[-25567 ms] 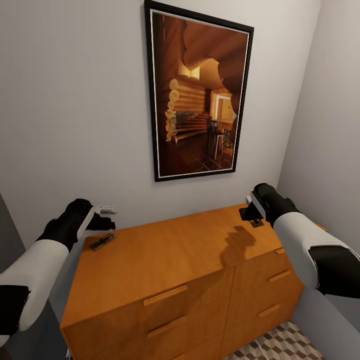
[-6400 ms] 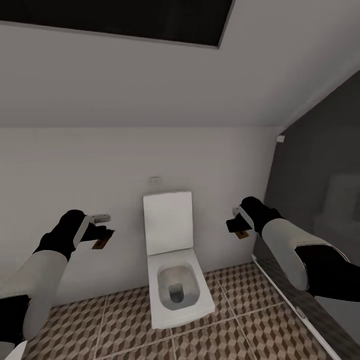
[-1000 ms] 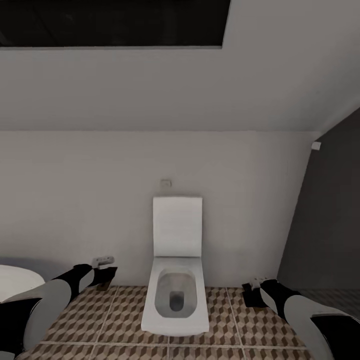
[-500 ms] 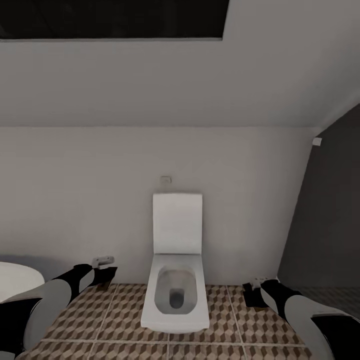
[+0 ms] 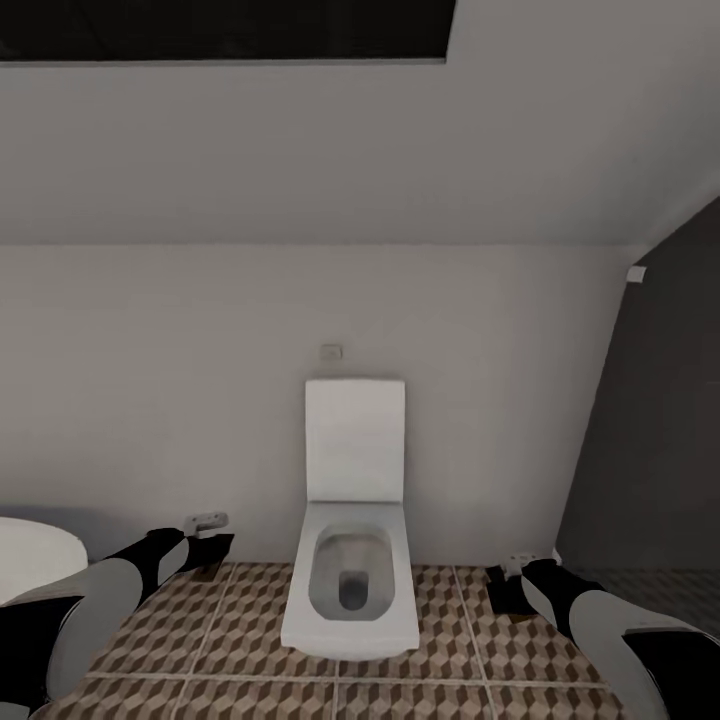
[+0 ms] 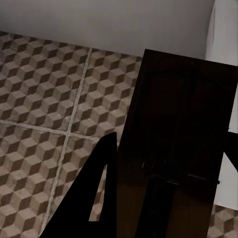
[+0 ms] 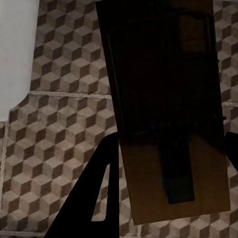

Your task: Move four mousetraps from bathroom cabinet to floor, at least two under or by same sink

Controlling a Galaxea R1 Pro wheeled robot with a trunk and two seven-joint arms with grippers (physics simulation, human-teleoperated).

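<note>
A white toilet (image 5: 350, 560) stands against the pale wall, with its lid up. The bathroom floor (image 5: 455, 650) around it has tiles with a brown and white cube pattern.

The left pincer (image 5: 210, 552) hangs to the left of the toilet, out in front of me and well above the floor. It is clenched on a mousetrap (image 6: 173, 148). In the left wrist view, this mousetrap is a flat brown wooden board with dark metal parts. It sits between the two dark fingers (image 6: 94, 193) and sticks out past them over the tiles. The white side of the toilet shows just beside the board.

The right pincer (image 5: 503, 592) hangs to the right of the toilet, also well above the floor. It is clenched on another mousetrap (image 7: 163, 109). In the right wrist view, this second mousetrap is held the same way, between the dark fingers (image 7: 96, 188), and it reaches out over the cube tiles. A white bit of the toilet shows off to one side of it.

Both boards are up in the air and do not touch the floor.

A small pale button plate (image 5: 331, 352) is on the wall above the toilet. A rounded white tub edge (image 5: 35, 560) shows far left of the toilet. A dark wall (image 5: 650, 440) stands to the right of the toilet.

I cannot see any words or labels on the boards or anywhere else.
</note>
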